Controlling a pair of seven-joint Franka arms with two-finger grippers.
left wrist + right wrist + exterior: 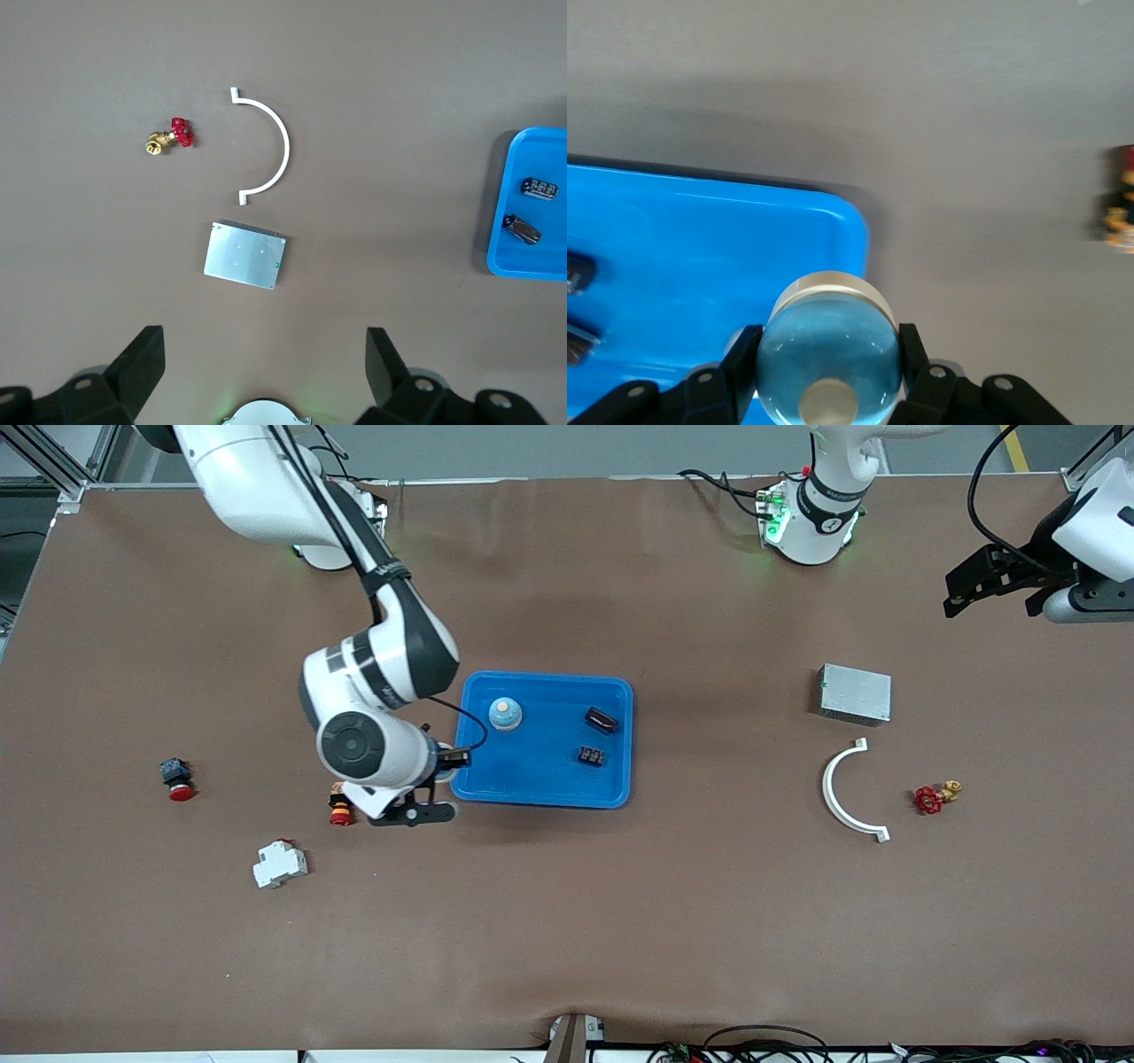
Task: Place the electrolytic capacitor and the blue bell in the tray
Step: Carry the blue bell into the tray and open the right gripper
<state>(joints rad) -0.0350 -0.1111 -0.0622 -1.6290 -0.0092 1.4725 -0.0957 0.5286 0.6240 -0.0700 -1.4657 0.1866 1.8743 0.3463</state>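
Observation:
The bright blue tray (pixel 540 795) lies mid-table. In it are a dark cylindrical electrolytic capacitor (pixel 601 720) and a small black part (pixel 592 755). In the right wrist view my right gripper (pixel 827 341) is shut on the blue bell (pixel 828 345), its fingers (pixel 744 359) pressed against the dome's sides, above the tray's corner (pixel 833 212). In the front view the right gripper (pixel 438 775) hangs over the tray's rim at the right arm's end. A blue bell (pixel 505 713) shows in the tray there. My left gripper (pixel 992 584) (pixel 264 335) waits open and empty.
A grey metal box (pixel 855 693), a white arc piece (pixel 850 793) and a red-handled brass valve (pixel 930 797) lie toward the left arm's end. A red-and-yellow button (pixel 340 808), a red push button (pixel 177 778) and a white breaker (pixel 280 864) lie toward the right arm's end.

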